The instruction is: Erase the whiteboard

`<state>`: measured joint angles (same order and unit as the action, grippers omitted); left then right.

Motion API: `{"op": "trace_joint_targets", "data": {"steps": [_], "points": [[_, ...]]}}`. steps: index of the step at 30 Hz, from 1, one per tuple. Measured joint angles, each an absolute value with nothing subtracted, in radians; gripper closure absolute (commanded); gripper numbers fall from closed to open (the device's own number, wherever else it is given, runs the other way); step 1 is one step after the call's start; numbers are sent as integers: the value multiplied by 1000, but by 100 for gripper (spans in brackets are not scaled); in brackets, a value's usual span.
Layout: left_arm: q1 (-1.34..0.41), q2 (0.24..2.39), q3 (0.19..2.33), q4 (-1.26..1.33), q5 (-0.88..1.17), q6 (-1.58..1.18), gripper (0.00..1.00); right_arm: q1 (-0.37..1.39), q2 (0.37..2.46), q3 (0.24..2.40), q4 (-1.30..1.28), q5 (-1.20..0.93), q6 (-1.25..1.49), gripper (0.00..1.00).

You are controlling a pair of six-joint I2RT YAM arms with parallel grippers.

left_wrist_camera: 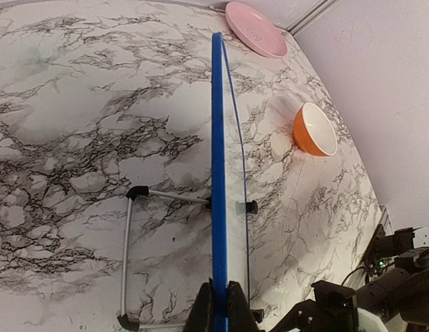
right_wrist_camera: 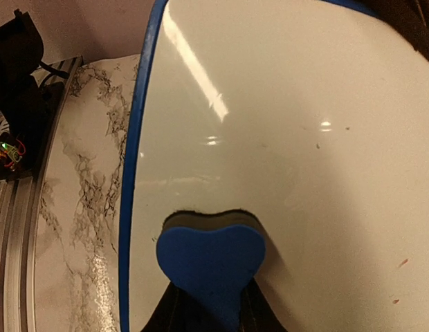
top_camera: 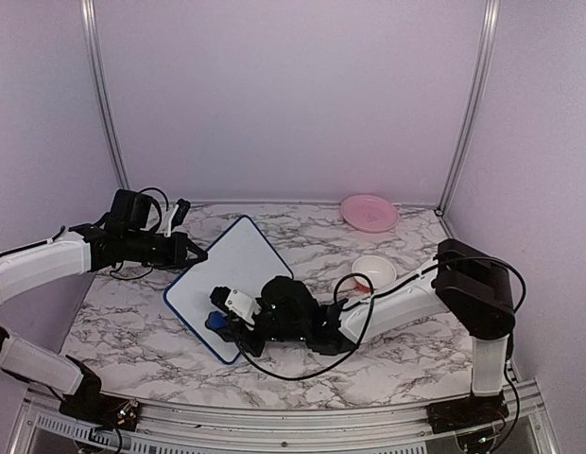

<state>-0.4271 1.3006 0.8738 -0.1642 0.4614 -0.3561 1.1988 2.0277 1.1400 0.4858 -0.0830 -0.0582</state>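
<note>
Robot lab test cell, plain lilac walls (top_camera: pixel 284 95), aluminium frame posts (top_camera: pixel 468 104), marble-patterned tabletop (top_camera: pixel 132 331)

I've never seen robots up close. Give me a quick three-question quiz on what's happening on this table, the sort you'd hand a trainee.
1. True or false: the left fingers stand open, clear of the large white whiteboard with the dark blue frame.
2. What do the right fingers hold against the board?
A. a grey cloth
B. a blue heart-shaped eraser block
C. a red marker pen
3. Fill in: the round plate at the far edge of the marble-patterned table is ___ in colour.

Key: 1 false, they are clamped on the frame's edge; 2 B; 3 pink.
</note>
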Motion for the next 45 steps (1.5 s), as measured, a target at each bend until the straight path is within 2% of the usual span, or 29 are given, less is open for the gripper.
{"op": "trace_joint_targets", "data": {"steps": [14,24,34,45], "points": [[-427,1301,874,-160,453,-352,100,993,2032,1180,466,-118,-36,100],[-423,1301,874,-161,443,-356,100,1020,2045,1231,419,-71,-1,100],[-424,1301,874,-160,450,-354,100,1152,2045,1249,417,-44,-19,100],[-423,1301,874,-159,443,-355,100,984,2057,1248,453,-96,8,100]]}}
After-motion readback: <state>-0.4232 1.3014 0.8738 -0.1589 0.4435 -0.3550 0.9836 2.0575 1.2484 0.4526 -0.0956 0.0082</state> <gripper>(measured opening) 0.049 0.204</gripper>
